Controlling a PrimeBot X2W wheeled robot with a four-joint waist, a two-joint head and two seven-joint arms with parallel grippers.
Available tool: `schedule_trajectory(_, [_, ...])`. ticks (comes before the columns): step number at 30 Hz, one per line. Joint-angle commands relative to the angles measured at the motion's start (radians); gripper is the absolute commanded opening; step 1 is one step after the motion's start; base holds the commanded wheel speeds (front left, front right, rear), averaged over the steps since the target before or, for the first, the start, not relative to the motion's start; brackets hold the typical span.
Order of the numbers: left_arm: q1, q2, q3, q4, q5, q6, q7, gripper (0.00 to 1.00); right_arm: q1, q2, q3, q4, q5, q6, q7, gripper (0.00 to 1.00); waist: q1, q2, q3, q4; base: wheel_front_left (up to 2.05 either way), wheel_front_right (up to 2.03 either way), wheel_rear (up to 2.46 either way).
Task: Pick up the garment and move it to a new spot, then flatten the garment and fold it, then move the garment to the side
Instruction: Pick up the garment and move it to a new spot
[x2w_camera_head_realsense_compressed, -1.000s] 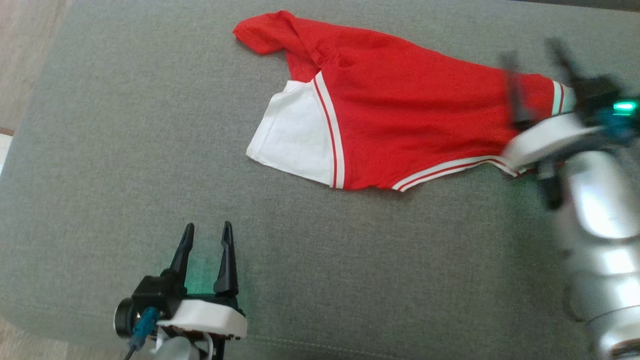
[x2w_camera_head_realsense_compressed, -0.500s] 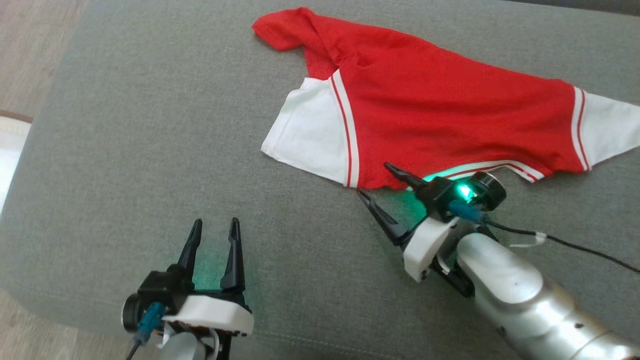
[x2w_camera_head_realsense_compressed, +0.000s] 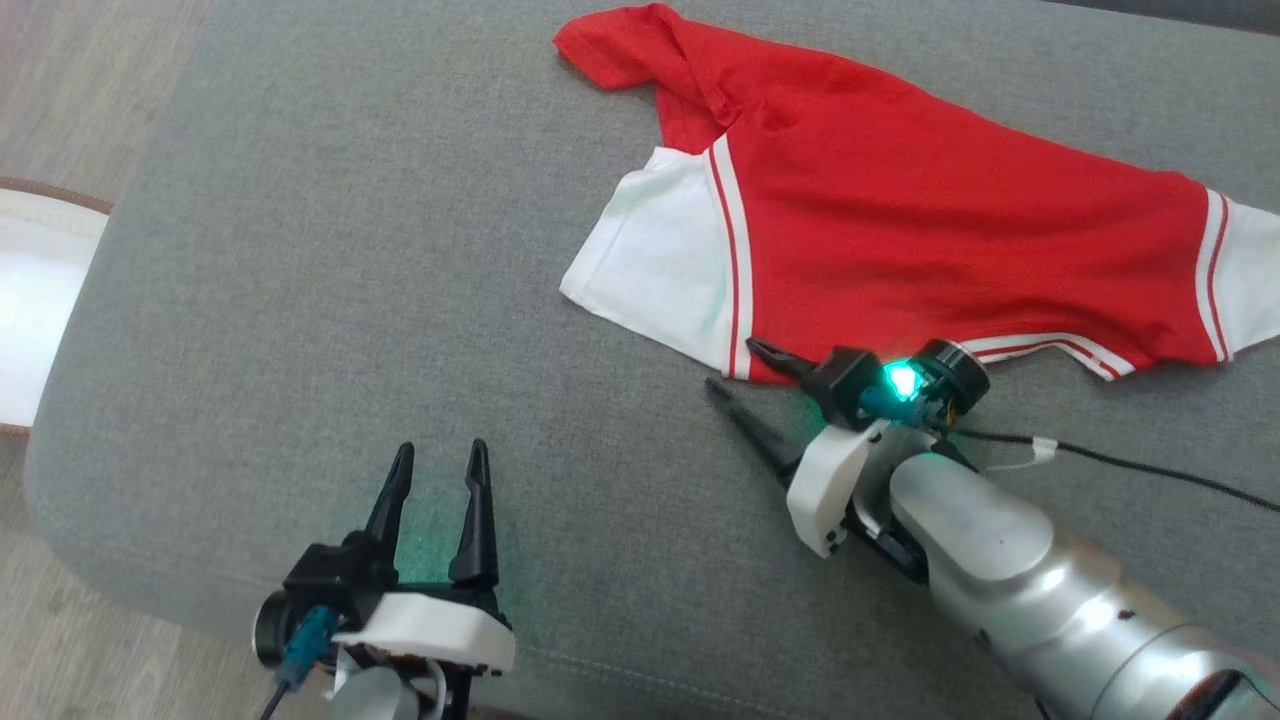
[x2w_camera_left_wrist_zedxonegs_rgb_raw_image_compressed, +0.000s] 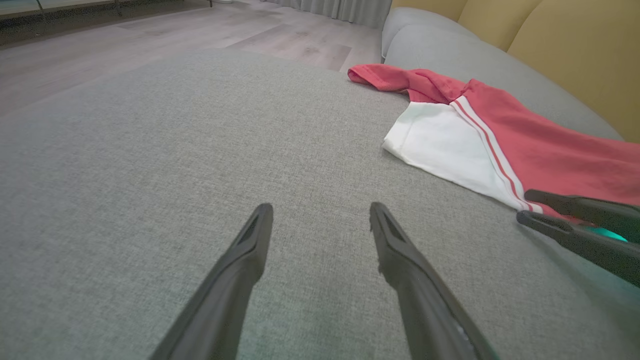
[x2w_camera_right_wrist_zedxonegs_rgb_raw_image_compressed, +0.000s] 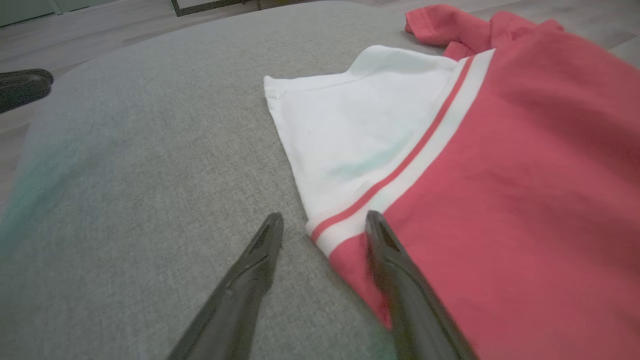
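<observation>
The bright red mesh shirt with white sleeve ends (x2w_camera_head_realsense_compressed: 900, 230) lies sideways across the soft grey cushion (x2w_camera_head_realsense_compressed: 300, 300). The right gripper (x2w_camera_head_realsense_compressed: 733, 366) is nearer: its open fingers (x2w_camera_right_wrist_zedxonegs_rgb_raw_image_compressed: 386, 250) stand around the shirt's near edge. The left gripper (x2w_camera_head_realsense_compressed: 437, 468) is open, well apart.

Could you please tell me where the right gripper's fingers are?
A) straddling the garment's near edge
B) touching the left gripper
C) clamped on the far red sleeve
A: of the right gripper, one finger lies over the red garment, the other over the grey cushion.
</observation>
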Motion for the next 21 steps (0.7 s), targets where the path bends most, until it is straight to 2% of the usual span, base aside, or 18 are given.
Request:
schedule_trajectory(1, [-0.02, 0.004, 0.029, -0.02, -0.004, 0.01, -0.008, 1.0, 0.003, 0.018, 0.013, 0.006, 0.02, -0.001, 0.006, 0.0, 0.0, -0.0001, -0.001, -0.001, 0.0, 0.0, 0.0])
schedule_trajectory(8, [-0.013, 0.004, 0.041, -0.013, 0.011, 0.005, -0.008, 1.0, 0.019, 0.008, 0.036, 0.031, 0.058, -0.001, -0.01, 0.0, 0.0, -0.0001, -0.037, -0.041, 0.0, 0.0, 0.0])
schedule_trajectory(14, [0.005, 0.004, 0.067, -0.004, 0.035, -0.008, -0.008, 1.0, 0.1, -0.034, 0.031, -0.036, 0.086, -0.001, -0.015, 0.0, 0.0, -0.0001, -0.107, -0.112, 0.0, 0.0, 0.0])
schedule_trajectory(16, [0.015, 0.004, 0.08, 0.0, 0.041, -0.011, -0.008, 1.0, 0.143, -0.067, 0.003, -0.075, 0.096, -0.001, -0.015, 0.0, 0.0, -0.0001, -0.131, -0.143, 0.0, 0.0, 0.0])
schedule_trajectory(21, [0.037, 0.004, 0.102, 0.004, 0.055, -0.022, -0.008, 1.0, 0.237, -0.151, -0.141, -0.133, 0.086, -0.001, -0.015, 0.0, 0.0, -0.0001, -0.169, -0.219, 0.0, 0.0, 0.0])
